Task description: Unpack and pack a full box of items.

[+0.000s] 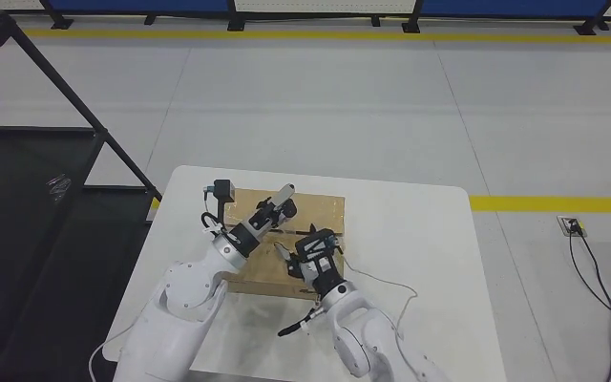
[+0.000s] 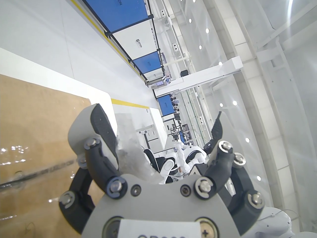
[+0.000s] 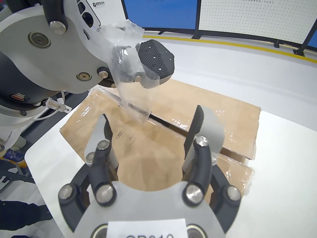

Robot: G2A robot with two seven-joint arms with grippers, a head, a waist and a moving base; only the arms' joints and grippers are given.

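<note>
Cardboard box (image 1: 323, 215) lies flat near the middle of the white, round-cornered table (image 1: 420, 248). It is a low brown rectangle of matte corrugated board with both top flaps folded shut. A dark seam runs across the lid where the flaps meet, and glossy clear tape glints along it and wrinkles over the near edges. A small pen scribble (image 3: 125, 138) marks the flap nearest the right arm, and at one corner the flap edges look slightly lifted and layered, though that may just be loose film. The left gripper (image 2: 158, 122) hangs just above the far side of the lid with its jaws spread wide, not clamped on anything. Its pad (image 3: 154, 60) is black rubber with a fine dimpled grid, backed by a smooth white shell. A crumpled strip of tape (image 3: 128, 58), transparent and creased, clings to that finger and trails down to touch the box at the seam. The right gripper (image 3: 151, 120) hovers over the near flap, also spread apart and empty, with thin black pads on grey curved backs and bare metal pivot screws at the linkages.
</note>
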